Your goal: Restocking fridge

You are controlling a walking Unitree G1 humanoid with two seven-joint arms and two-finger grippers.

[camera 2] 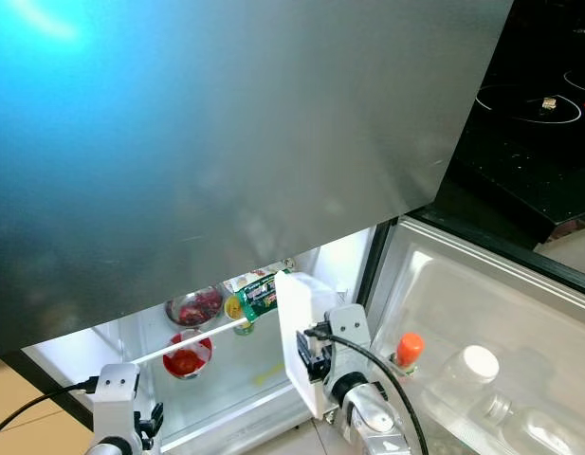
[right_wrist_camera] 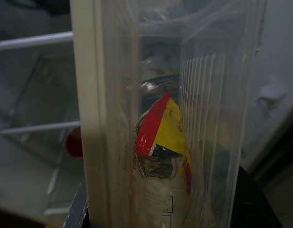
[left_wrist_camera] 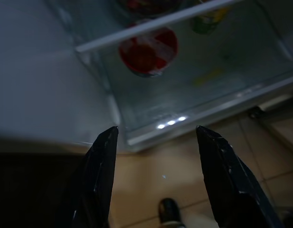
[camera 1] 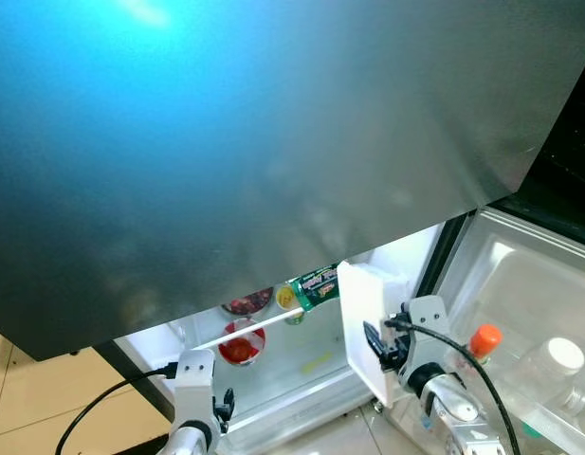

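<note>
Left gripper point(left_wrist_camera: 155, 180) apart; right gripper's point(camera 1: 379, 346) state indiscernible behind clear bin point(right_wrist_camera: 151, 114) (contents blurry, perhaps packaging).

The big grey fridge door point(camera 1: 273, 142) hangs across most of the view and blocks any way in from above. Below its edge the fridge point(camera 2: 216, 398) stands open. A white rail point(camera 1: 259, 327) crosses the front, with a red bowl point(camera 1: 240, 347) mostly below it, and a dark bowl point(camera 1: 247, 302), a yellow cup point(camera 1: 286, 297) and a green packet point(camera 1: 317, 285) crowd the back. The floor of that shelf beside the red bowl is bare. The left tool point(left_wrist_camera: 155, 137) is spread wide before the shelf lip, over tiled floor point(left_wrist_camera: 184, 166). On the right, a clear bin point(right_wrist_camera: 155, 118) sits between the right tool's fingers and blocks it. The door shelf point(camera 1: 520, 313) carries an orange-capped bottle point(camera 1: 484, 341) and a white-capped bottle point(camera 1: 557, 365).
</note>
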